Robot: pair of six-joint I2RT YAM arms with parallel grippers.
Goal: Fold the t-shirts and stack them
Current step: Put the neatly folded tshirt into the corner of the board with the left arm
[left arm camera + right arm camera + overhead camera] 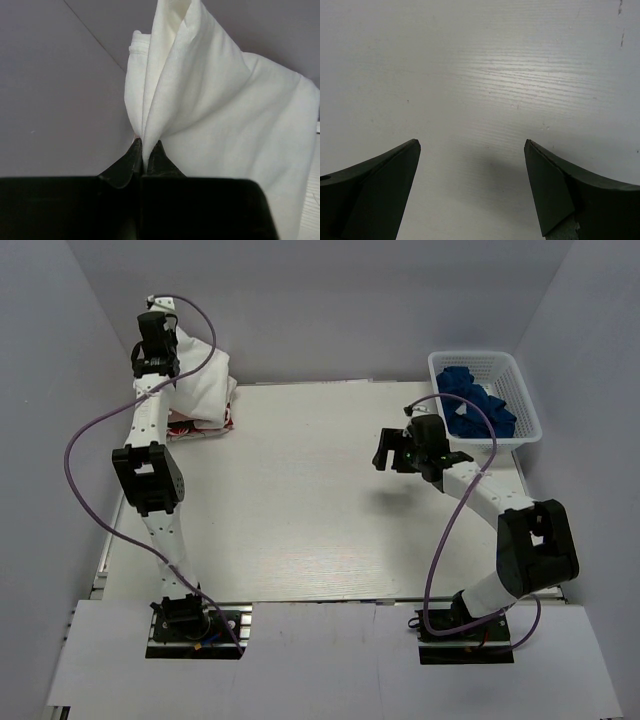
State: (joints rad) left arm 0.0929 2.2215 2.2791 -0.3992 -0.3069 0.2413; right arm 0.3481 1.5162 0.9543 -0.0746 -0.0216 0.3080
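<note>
T-shirts are gathered at the far left corner of the worktop [300, 510]. The large white t-shirt [205, 385] hangs in a loose, draped bunch close to the back and left walls, with its lower part lying on the pile beneath. The left gripper [145, 152] is clamped tight on a pinched fold of this white cloth, and in the left wrist view the fabric fans up and out to the right from between the closed fingers. No lettering or graphic shows on the side that is visible. Under the white shirt, a white-and-red printed t-shirt [195, 428] peeks out flat at the near edge of the pile. The right gripper [472, 145] hovers well apart from the shirts, over bare worktop right of centre, its jaws spread wide and holding nothing. At the far right corner stands a white basket [530, 415] holding blue cloth [480, 405].
</note>
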